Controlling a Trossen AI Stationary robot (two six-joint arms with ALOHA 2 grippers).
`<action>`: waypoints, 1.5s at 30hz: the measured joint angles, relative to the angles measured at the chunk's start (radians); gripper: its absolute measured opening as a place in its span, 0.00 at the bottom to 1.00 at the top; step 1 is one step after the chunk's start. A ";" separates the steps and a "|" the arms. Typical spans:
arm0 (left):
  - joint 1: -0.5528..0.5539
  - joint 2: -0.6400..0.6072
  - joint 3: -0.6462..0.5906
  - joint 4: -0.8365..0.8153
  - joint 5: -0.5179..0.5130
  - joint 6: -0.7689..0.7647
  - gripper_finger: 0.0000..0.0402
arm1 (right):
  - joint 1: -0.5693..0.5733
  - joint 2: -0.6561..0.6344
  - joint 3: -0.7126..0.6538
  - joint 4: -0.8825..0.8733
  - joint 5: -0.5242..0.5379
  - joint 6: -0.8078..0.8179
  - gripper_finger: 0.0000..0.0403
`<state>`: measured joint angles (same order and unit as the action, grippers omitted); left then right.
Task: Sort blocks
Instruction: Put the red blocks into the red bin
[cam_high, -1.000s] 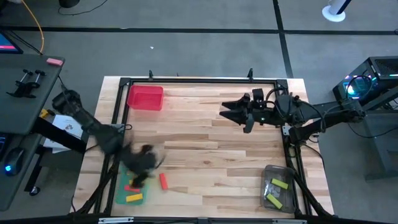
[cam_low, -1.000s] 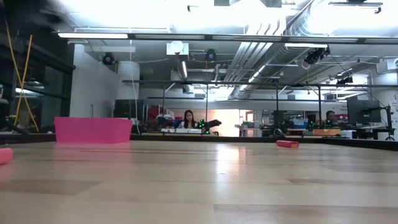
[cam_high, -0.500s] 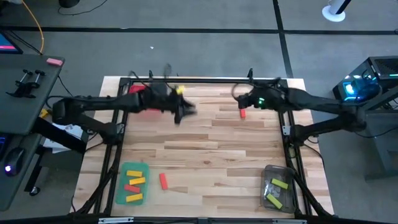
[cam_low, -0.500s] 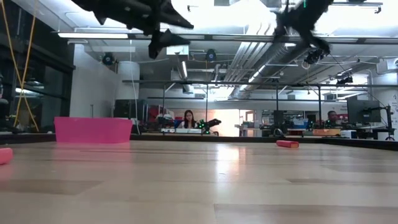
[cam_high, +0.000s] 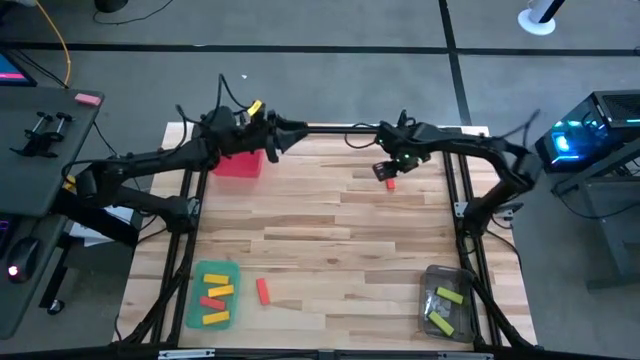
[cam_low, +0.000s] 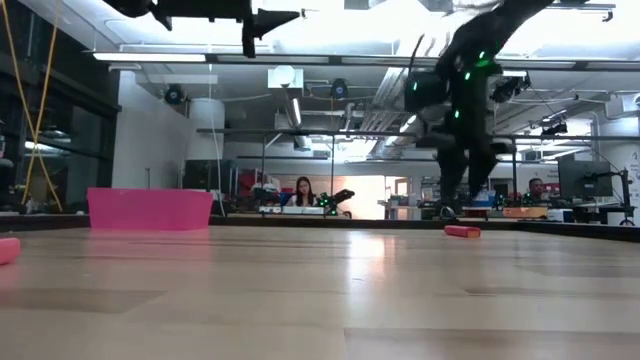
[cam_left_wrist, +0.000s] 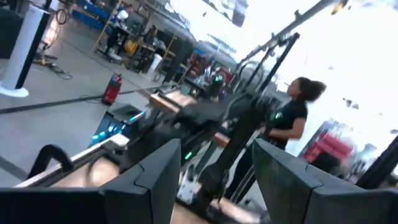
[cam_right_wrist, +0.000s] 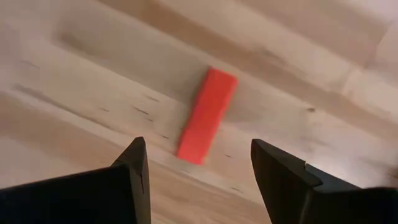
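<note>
A red block (cam_high: 390, 183) lies flat on the wood near the table's far edge; it also shows in the low view (cam_low: 462, 231). My right gripper (cam_high: 387, 171) hangs over it, open and pointing down, and in its wrist view the block (cam_right_wrist: 206, 115) sits beyond the gap between the fingers (cam_right_wrist: 199, 146), untouched. My left gripper (cam_high: 296, 129) is open and empty, held high beside the red tray (cam_high: 235, 158) and pointing toward the table's right (cam_left_wrist: 214, 152). Another red block (cam_high: 262, 290) lies near the green tray (cam_high: 212, 296), which holds red and yellow blocks.
A clear tray (cam_high: 447, 300) with light green blocks sits at the near right corner. A black frame (cam_high: 330, 127) runs around the table's edges. The red tray (cam_low: 150, 208) stands at the far left. People sit in the room beyond the table (cam_low: 303, 190).
My left gripper has risen from the green tray at the near left and swung to the far edge beside the red tray, turning level toward the right. My right gripper has tipped from level to pointing down and come low over the far red block, which has stayed put.
</note>
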<state>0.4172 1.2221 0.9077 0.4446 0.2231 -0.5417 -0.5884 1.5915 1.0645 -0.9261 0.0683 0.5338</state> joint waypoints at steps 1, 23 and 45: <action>0.004 0.000 0.000 0.011 0.000 -0.020 0.46 | -0.004 0.024 0.000 -0.007 -0.012 0.006 0.44; 0.088 -0.002 0.000 0.294 0.168 -0.060 0.46 | -0.008 0.294 0.013 0.070 -0.106 0.090 0.15; 0.047 -0.058 0.000 -0.127 0.210 0.895 0.46 | 0.114 -0.265 0.251 0.263 -0.651 -0.194 0.00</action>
<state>0.4644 1.1640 0.9073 0.3177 0.4333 0.3531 -0.4740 1.3263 1.3156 -0.6633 -0.5829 0.3393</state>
